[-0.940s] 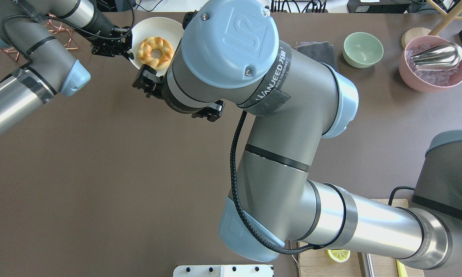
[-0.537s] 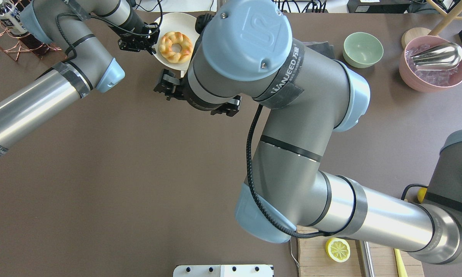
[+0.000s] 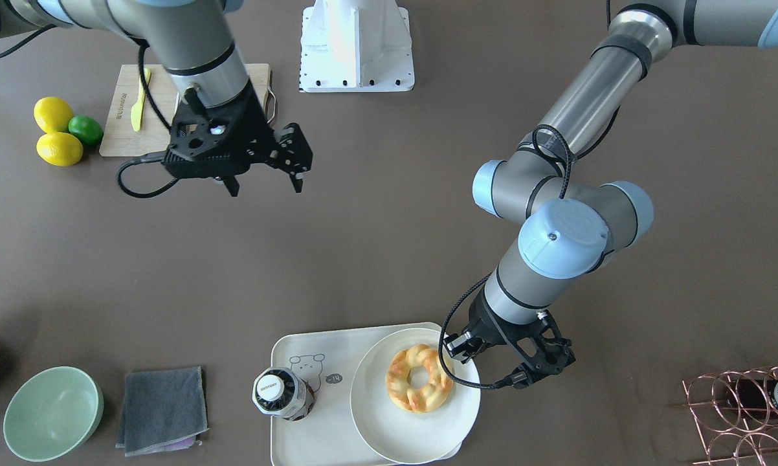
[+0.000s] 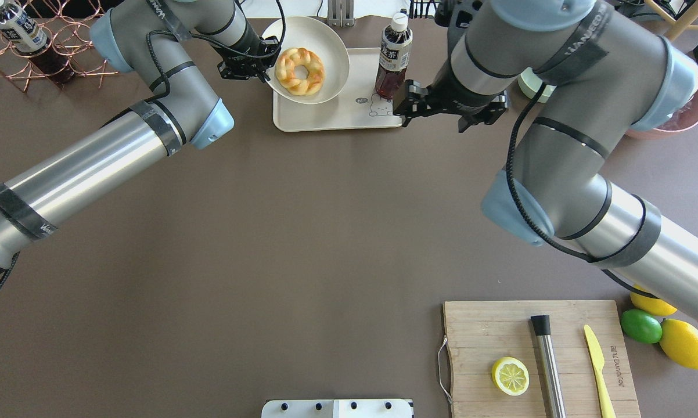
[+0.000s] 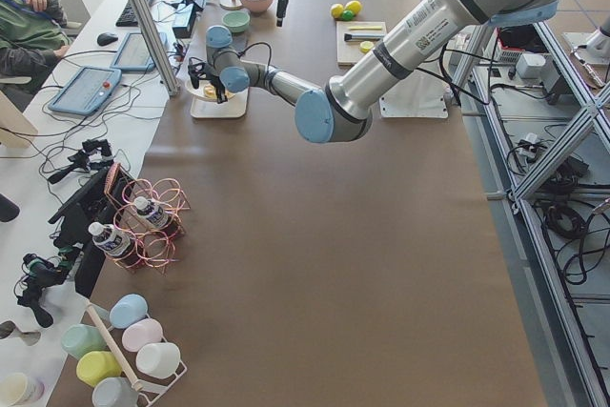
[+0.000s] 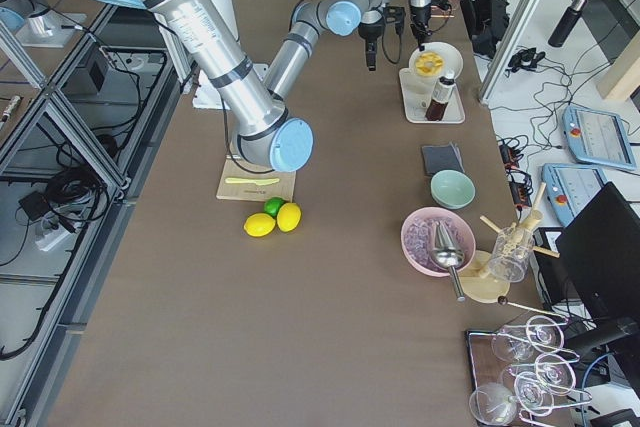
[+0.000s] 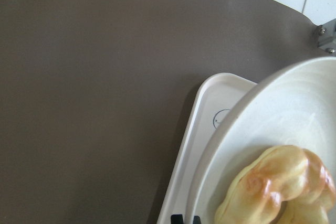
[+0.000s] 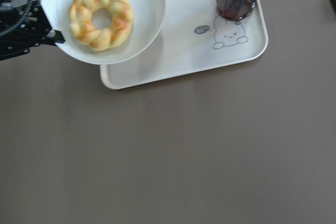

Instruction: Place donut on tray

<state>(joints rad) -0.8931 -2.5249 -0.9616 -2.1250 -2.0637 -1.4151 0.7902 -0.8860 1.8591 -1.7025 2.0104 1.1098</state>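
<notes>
The left gripper [image 4: 263, 68] is clamped on the left rim of the round plate [image 4: 333, 55] and grips nothing else. The right gripper [image 3: 266, 189] has its jaws spread wide and empty, held above the table near-right of the tray [image 4: 337, 113], clear of it. The tray sits at the table's far edge. The round plate overlies its far-left corner and overhangs it; it is lifted off the tray. The donut [image 4: 286, 68] lies flat on the round plate, not touching the tray. A bottle [image 4: 391, 61] stands upright on the tray's right part.
</notes>
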